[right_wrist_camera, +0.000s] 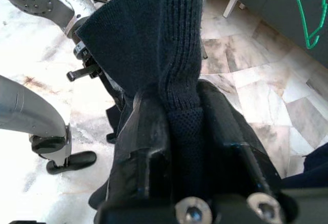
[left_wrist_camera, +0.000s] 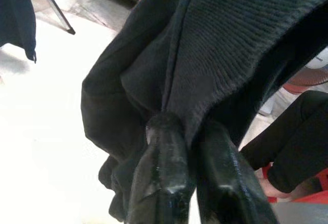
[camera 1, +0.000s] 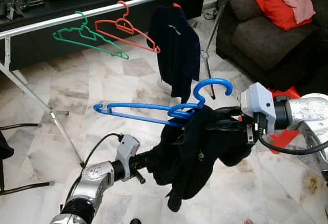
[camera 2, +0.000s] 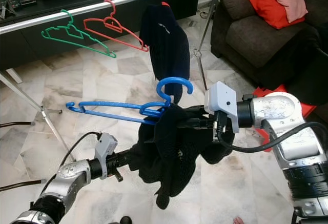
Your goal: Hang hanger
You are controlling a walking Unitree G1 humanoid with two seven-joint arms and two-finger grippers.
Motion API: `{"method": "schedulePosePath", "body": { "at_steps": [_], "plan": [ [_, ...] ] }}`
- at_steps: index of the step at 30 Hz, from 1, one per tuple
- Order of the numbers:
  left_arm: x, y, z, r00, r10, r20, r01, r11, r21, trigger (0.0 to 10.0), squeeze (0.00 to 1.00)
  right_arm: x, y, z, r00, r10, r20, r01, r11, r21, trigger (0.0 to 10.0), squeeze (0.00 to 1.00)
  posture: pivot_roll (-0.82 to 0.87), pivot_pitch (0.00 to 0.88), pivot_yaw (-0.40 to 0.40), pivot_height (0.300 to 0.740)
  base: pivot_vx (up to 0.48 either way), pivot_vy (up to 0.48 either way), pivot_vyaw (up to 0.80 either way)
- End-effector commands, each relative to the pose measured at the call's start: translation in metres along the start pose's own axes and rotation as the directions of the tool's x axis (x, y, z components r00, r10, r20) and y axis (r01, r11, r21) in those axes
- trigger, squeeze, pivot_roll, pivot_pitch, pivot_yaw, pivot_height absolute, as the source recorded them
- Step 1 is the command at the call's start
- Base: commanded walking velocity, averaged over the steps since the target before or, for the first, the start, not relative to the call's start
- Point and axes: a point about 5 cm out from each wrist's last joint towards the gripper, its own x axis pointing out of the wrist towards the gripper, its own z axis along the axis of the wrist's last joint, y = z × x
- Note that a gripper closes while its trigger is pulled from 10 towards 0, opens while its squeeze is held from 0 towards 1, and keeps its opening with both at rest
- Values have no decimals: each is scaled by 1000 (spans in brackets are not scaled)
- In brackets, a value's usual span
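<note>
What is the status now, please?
Left hand and right hand both shut on black garment. Blue hanger partly in garment, not on rail. Dark shirt hangs directly ahead.

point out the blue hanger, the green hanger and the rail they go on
blue hanger (camera 1: 212,83), left eye view, top of its hook
green hanger (camera 1: 92,46), left eye view, its lower bar
rail (camera 1: 46,23), left eye view, bare stretch left of the green hanger

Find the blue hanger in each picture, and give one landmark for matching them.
Left eye: blue hanger centre, hook up, above the black garment.
Right eye: centre-left, same pose.
Left wrist: not in it; knit cloth at the claw.
Right wrist: not in it.
Shared landmark: the black garment, in every view.
</note>
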Motion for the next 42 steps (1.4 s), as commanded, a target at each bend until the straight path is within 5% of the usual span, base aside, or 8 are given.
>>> {"method": "schedulePosePath", "body": {
  "at_steps": [1,7,11,14,25,38,42],
  "plan": [
    [-2,-2,-6,1000,0,-15,0,1000,-7,0,0,-2,-1,4,1000,-10,12,10,1000,-22,0,0,-127,188,-2,740,0,0,0],
    [-8,2,-9,999,35,-32,-35,999,-6,0,0,0,0,-1,1000,-18,12,18,1000,-1,0,0,-121,205,-3,740,0,0,0],
    [-13,6,-14,994,80,-78,-78,997,20,0,0,-1,5,-17,996,-5,-84,5,1000,0,0,0,-117,217,-3,740,0,0,0],
    [-20,10,-21,983,135,-125,-129,990,57,0,0,-9,11,-47,960,1,-281,-7,1000,-18,0,0,-116,228,-6,740,0,0,0],
    [-35,15,-39,956,208,-209,-198,978,69,0,0,-51,29,-82,917,36,-397,21,990,138,0,0,-121,252,-7,740,0,0,0],
    [-31,13,-39,952,209,-223,-195,977,87,0,0,-68,42,-119,776,70,-627,5,993,118,0,0,-119,256,-1,740,0,0,0],
    [-31,13,-39,951,212,-223,-195,976,98,0,0,-59,35,-112,847,23,-530,51,991,124,0,0,-117,254,0,740,0,0,0]
  ]
}}
